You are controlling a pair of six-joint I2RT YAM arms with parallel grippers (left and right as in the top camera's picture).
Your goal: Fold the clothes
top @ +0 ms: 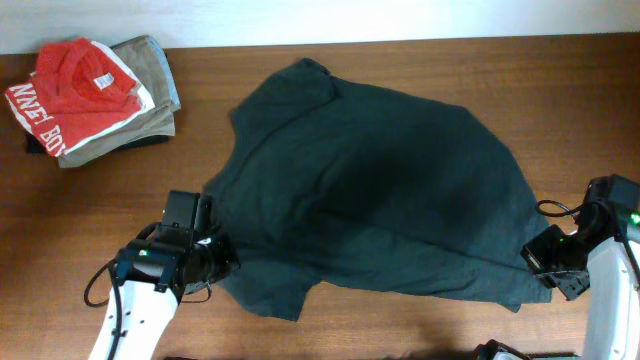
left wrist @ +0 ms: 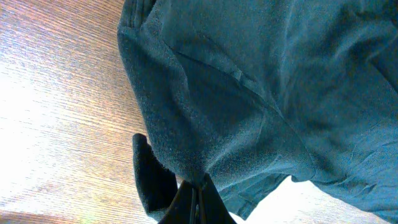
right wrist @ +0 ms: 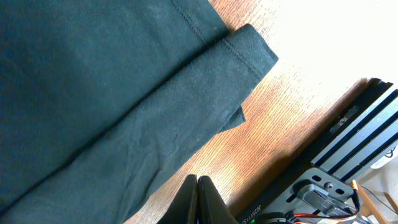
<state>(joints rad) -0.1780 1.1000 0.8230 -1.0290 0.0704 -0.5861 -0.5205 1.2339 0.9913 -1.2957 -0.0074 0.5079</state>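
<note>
The clothes [top: 380, 190], one big dark green-black T-shirt, lie spread and rumpled across the middle of the wooden table. My left gripper [top: 218, 256] is at the shirt's lower left edge. In the left wrist view that gripper [left wrist: 200, 184] is shut, with a bunch of the shirt's fabric [left wrist: 249, 93] pinched at its tips and a dark flap hanging to the left. My right gripper [top: 540, 262] is at the shirt's lower right corner. Seen from the right wrist, it [right wrist: 198, 180] is shut over bare wood just beside the shirt's hem [right wrist: 124, 112], holding nothing.
A folded red shirt [top: 75, 88] with white letters lies on a folded khaki garment [top: 150, 60] at the back left corner. Black frame rails and cabling [right wrist: 348, 155] run along the table's edge by my right arm.
</note>
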